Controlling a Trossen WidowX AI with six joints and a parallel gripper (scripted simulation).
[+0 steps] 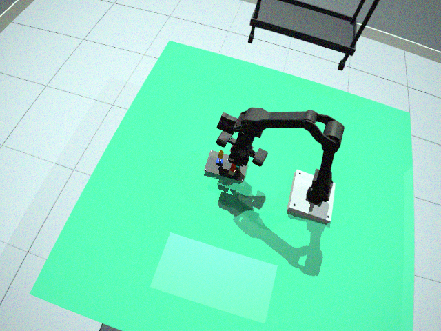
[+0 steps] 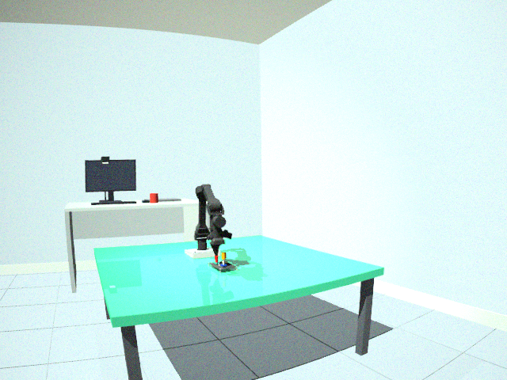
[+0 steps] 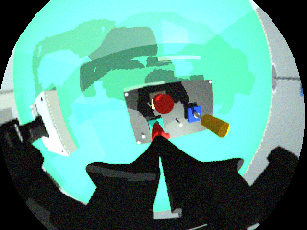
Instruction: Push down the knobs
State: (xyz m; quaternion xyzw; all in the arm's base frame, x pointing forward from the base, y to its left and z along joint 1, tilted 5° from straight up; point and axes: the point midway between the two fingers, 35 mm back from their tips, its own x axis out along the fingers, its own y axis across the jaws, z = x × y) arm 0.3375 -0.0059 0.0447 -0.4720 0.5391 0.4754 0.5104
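Observation:
The grey circuit board stands on the green table. A yellow knob stands tall on a blue potentiometer. A red knob sits next to it, right under my fingertips. In the wrist view a round red top shows on a pale beige body just beyond the tips. My gripper is shut, holds nothing and points straight down onto the red knob. I cannot tell whether it touches the knob.
The arm's white base plate lies to the right of the board. A paler rectangle marks the table's front. A black cart stands on the floor behind. A desk with a monitor is at the back wall.

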